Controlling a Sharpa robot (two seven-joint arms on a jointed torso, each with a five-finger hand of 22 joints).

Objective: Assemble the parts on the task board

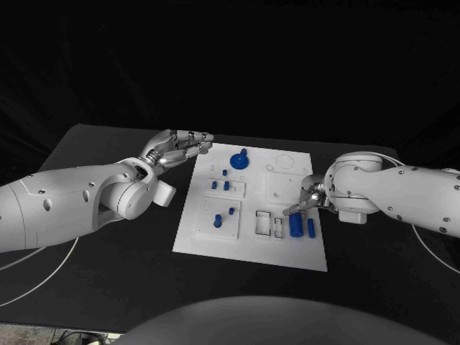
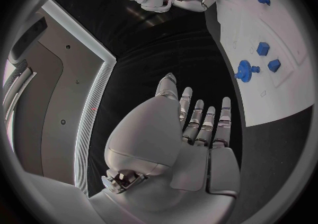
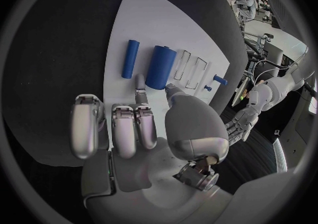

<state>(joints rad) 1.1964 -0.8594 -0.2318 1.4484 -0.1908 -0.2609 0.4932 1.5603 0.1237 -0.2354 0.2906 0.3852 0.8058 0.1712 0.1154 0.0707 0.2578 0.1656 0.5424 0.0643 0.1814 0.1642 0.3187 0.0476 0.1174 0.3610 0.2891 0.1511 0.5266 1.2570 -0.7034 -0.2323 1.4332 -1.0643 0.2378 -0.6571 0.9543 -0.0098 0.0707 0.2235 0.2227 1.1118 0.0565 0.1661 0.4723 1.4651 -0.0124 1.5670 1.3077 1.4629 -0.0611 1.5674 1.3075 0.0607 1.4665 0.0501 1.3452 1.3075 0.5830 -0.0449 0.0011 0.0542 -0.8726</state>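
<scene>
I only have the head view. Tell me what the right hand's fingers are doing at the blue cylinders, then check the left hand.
Observer: In the right wrist view, the right hand has a fingertip and the thumb tip on either side of the near end of the thick blue cylinder. I cannot tell whether they grip it.
Operator: Report the thin one.
Observer: The thin blue cylinder lies flat on the task board, beside the thick one and apart from the fingers.
Operator: Now the left hand.
Observer: In the left wrist view, the left hand holds nothing; its fingers are stretched out.
</scene>
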